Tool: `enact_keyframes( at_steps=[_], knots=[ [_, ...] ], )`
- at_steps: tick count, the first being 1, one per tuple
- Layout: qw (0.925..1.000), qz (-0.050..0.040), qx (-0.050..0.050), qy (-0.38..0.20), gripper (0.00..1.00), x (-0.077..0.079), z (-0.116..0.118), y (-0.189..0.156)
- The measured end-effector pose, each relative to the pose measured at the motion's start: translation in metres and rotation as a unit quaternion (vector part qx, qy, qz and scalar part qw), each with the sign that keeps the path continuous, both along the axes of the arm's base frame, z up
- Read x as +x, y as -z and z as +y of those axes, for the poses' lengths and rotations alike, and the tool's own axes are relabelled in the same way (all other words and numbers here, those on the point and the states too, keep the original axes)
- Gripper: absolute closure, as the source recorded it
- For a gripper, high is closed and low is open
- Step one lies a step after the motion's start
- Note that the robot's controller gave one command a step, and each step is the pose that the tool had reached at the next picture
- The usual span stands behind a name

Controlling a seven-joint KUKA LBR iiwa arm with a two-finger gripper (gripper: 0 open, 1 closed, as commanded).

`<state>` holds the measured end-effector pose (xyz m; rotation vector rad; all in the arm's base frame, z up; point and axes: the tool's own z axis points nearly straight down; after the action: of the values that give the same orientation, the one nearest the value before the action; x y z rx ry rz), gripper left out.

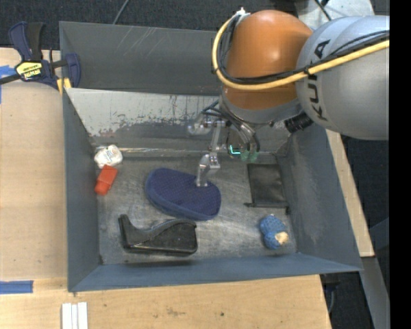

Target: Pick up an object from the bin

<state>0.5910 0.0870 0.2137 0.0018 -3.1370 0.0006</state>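
Observation:
My gripper (225, 162) hangs below the arm's orange cover, over the middle of the bin toward the back. Its fingers stand apart, open, with nothing between them. The left fingertip (204, 173) is down at the upper right edge of a dark blue oval pad (181, 194) lying flat in the bin's centre. The other finger (248, 146) is higher, above a dark flat square piece (266, 185) that lies to the right of the pad.
A black angled tool (157, 237) lies along the front. A blue ball-like thing with a tan tip (274, 232) sits at the front right. A white crumpled piece (108, 156) and an orange block (106, 180) lie at the left wall.

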Motion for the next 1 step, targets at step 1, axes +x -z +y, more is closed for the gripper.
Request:
enact_keyframes(
  at_steps=[1],
  knots=[
    [0.9962,-0.0068,0.001,0.086,0.00,-0.0115,0.0047,0.1277]
  ],
)
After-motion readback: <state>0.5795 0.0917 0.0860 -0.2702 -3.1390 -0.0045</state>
